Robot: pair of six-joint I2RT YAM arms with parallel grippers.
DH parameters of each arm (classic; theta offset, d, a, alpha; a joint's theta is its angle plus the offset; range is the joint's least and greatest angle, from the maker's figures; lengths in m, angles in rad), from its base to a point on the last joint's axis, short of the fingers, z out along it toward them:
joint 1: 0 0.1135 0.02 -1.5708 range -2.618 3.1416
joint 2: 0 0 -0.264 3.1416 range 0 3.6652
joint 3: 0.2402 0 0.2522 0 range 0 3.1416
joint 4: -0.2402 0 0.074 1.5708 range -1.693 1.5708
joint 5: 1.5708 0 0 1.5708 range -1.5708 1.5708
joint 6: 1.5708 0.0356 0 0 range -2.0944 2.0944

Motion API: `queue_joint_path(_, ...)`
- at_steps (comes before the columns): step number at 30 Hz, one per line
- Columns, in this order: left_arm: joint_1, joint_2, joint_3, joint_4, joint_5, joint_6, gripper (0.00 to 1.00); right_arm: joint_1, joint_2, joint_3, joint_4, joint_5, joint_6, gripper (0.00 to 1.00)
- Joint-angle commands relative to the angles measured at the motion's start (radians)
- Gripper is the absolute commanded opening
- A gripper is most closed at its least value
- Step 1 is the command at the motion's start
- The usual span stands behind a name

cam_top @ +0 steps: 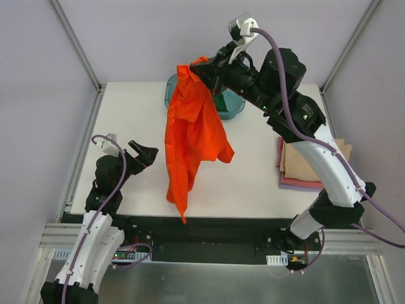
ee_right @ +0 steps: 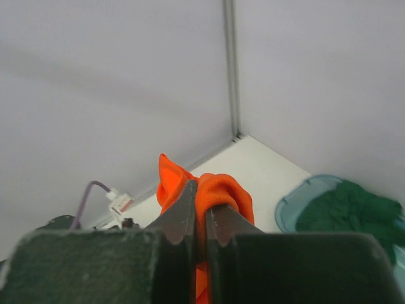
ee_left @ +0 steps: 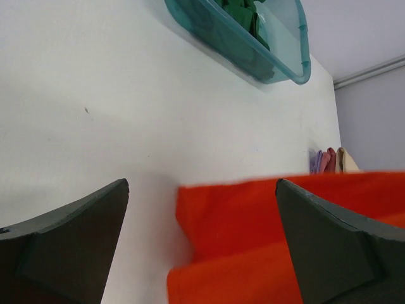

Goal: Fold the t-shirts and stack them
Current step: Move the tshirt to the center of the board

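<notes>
Since its jaws are pinched shut on a bunched edge of the orange-red t-shirt [cam_top: 190, 136], the right gripper [cam_top: 207, 68], at top centre of the overhead view, lets the cloth hang full length, probably so it falls open before being laid flat on the table [cam_top: 126, 120]. The left gripper [cam_top: 147, 156], lower left, gapes wide and empty, facing the hanging cloth, likely ready to take a corner. Behind the shirt, the teal tub [cam_top: 236, 109] holds a dark green t-shirt [cam_top: 223, 101]. At right lies the folded stack [cam_top: 292, 168], beige over pink and purple.

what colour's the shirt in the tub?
Dark green. The shirt shows best in the right wrist view, bunched inside the teal tub.
</notes>
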Motion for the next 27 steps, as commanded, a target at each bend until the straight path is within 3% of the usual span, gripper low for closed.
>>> queue_joint_path(1, 0.003, -0.007, 0.003, -0.032, 0.016, -0.011, 0.99, -0.002, -0.086, -0.170, 0.063, 0.284, -0.004, 0.01)
queue_joint_path(3, 0.003, -0.002, 0.005, -0.052, 0.006, -0.012, 0.99, -0.010, -0.147, -0.349, 0.081, 0.432, -0.009, 0.01)
queue_joint_path(8, 0.003, 0.032, 0.003, -0.072, -0.022, -0.034, 0.99, -0.104, -0.374, -0.915, 0.188, 0.575, 0.087, 0.01)
queue_joint_path(12, 0.003, 0.102, 0.023, -0.075, 0.028, -0.050, 0.99, -0.271, -0.509, -1.303, 0.268, 0.590, 0.233, 0.01)
queue_joint_path(15, 0.003, 0.188, 0.035, -0.075, 0.111, -0.084, 0.99, -0.374, -0.554, -1.502, 0.307, 0.586, 0.328, 0.01)
queue_joint_path(21, -0.041, 0.343, 0.045, -0.075, 0.338, -0.032, 0.99, -0.496, -0.569, -1.617, 0.273, 0.610, 0.443, 0.01)
queue_joint_path(27, -0.199, 0.337, -0.017, -0.088, 0.207, -0.054, 0.94, -0.500, -0.571, -1.623, 0.256, 0.580, 0.425, 0.01)
